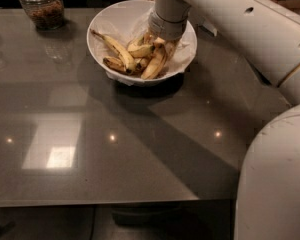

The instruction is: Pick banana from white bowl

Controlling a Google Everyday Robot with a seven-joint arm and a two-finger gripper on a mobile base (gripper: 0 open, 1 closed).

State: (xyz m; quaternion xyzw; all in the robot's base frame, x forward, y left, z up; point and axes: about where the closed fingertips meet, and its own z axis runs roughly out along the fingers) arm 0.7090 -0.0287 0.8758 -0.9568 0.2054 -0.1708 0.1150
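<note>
Down in the camera view, your gripper [160,48] hangs inside the white bowl [97,23] at the upper middle of the frame, its wrist collar just above the fruit and its tip lowered among it. The arm [250,29] reaches in from the upper right, and the robot's pale body [277,184] fills the lower right corner.

The banana [154,67], yellow with brown patches and gently curved, lies on the right side of the pile in the bowl, directly beneath the gripper and touching or almost touching it. A long brown-spotted banana [116,48] stretches from the bowl's upper left towards the centre, with a short stubby banana [113,63] tucked just beside its lower end. Crumpled white paper [121,18] lines the bowl under them.

You cannot tell whether the jaws are spread, pressed together or pinching the banana: the collar and the fruit hide where they meet.

Judged from this, the approach is done and the descent into the bowl is made. The lift is not: the banana rests in the bowl with the others, none of it raised above the rim. What is left for you is whatever closing on that one fruit may remain, and then to bring it up clear of the bowl.

A glass jar [41,5] stands at the upper left of the grey surface [115,159], well apart from the bowl.
</note>
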